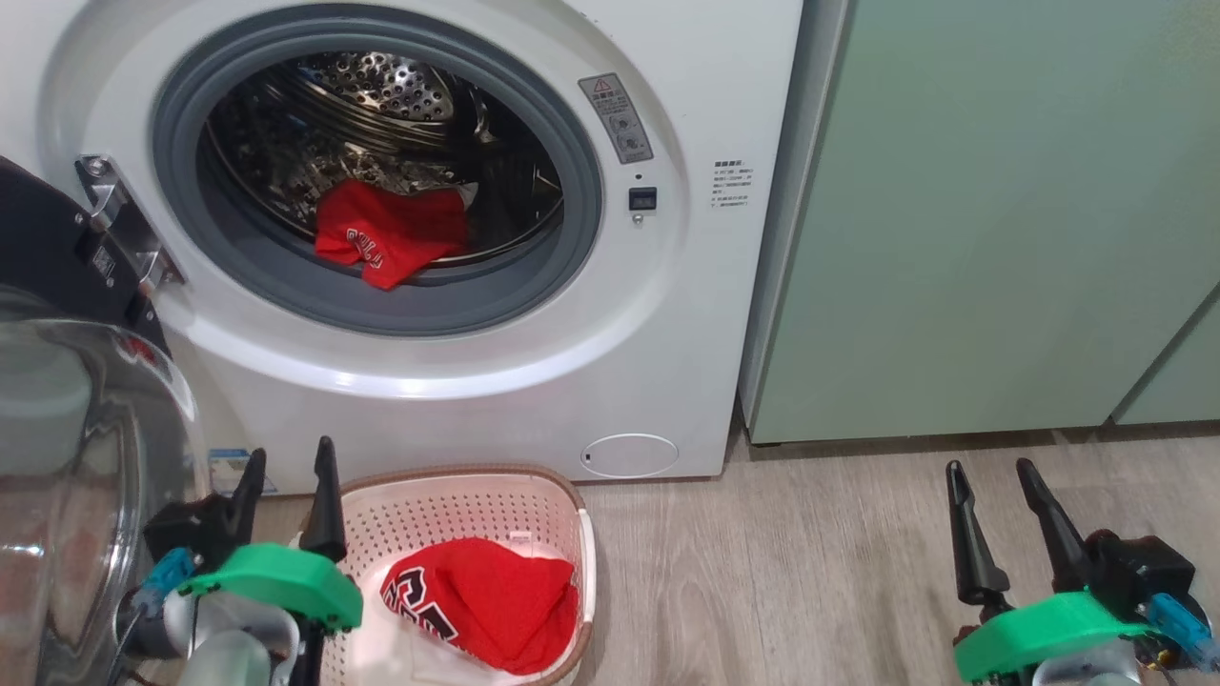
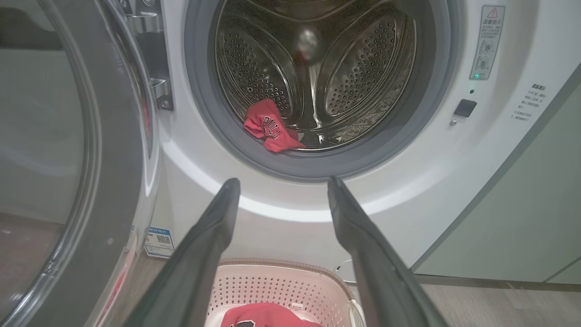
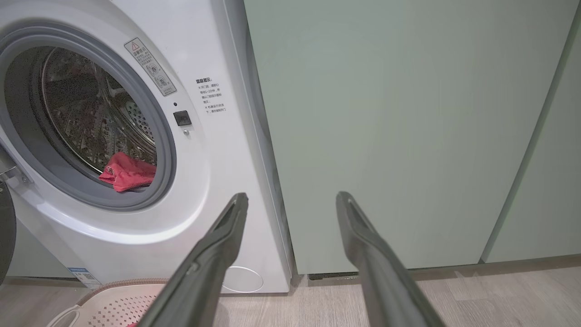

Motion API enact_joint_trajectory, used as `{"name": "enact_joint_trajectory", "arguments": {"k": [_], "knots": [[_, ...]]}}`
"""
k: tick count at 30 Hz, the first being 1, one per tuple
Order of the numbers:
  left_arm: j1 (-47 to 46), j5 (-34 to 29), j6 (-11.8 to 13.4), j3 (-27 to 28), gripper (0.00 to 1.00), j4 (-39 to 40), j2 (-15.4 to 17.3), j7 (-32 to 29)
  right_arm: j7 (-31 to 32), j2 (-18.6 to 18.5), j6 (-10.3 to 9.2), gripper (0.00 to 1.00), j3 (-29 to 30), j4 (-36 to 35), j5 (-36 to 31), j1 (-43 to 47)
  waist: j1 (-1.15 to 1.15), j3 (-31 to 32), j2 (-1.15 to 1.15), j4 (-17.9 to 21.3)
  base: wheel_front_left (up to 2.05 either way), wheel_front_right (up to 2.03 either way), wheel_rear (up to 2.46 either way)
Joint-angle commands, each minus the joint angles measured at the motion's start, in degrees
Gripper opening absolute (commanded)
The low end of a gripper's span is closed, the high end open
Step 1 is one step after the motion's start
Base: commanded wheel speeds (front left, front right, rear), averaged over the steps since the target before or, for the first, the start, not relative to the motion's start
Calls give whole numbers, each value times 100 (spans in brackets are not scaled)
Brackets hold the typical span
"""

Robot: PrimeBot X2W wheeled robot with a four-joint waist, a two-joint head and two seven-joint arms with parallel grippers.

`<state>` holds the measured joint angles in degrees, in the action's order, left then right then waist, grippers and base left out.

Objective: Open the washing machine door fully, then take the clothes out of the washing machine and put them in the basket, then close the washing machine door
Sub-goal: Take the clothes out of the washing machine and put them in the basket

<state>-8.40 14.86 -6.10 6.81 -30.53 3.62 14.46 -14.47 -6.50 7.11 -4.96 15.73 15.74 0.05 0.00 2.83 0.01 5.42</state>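
Left pincer (image 1: 292, 450) and right pincer (image 1: 989, 466) both gape empty in my head view; one red jersey (image 1: 396, 233) lies at the drum lip of the washing machine (image 1: 667, 333), a second jersey (image 1: 496, 600) in the basket (image 1: 572, 510) on the floor (image 1: 810, 572). Left wrist view: door (image 2: 113, 204) swung open. Right wrist view: green cabinet (image 3: 386, 136) beside the machine.

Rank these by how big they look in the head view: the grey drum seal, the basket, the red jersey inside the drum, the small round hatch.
1. grey drum seal
2. basket, though it is nearer the camera and partly cut off at the bottom edge
3. red jersey inside the drum
4. round hatch
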Motion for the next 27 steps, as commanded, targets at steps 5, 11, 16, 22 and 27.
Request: {"name": "enact_joint_trajectory", "arguments": {"k": [5, 11, 16, 22, 27], "knots": [[-157, -168, -44, 254, 100, 299, -2, 53, -52, 2, 37, 100, -71, -210, -36, -125, 0, -3, -1, 9, 0, 0, 0], [-141, -233, -44, 311, 100, 332, -46, 53, -52, 14, 37, 100, -49, -229, -34, -129, 0, -20, -1, -9, 0, 0, 0], [-143, -247, -44, 338, 100, 353, -62, 53, -52, 30, 37, 100, -51, -228, -30, -124, 0, -37, -1, -25, 0, 0, 0], [-195, -249, -51, 231, 100, 250, -71, 53, -52, 24, 37, 100, -63, -221, -20, -137, 0, -77, -1, -28, 0, 0, 0], [-452, -396, -38, -108, 100, -247, -72, 53, -52, 12, 37, 100, -89, -177, -10, -159, 0, -141, -1, -5, 0, 0, 0]]}}
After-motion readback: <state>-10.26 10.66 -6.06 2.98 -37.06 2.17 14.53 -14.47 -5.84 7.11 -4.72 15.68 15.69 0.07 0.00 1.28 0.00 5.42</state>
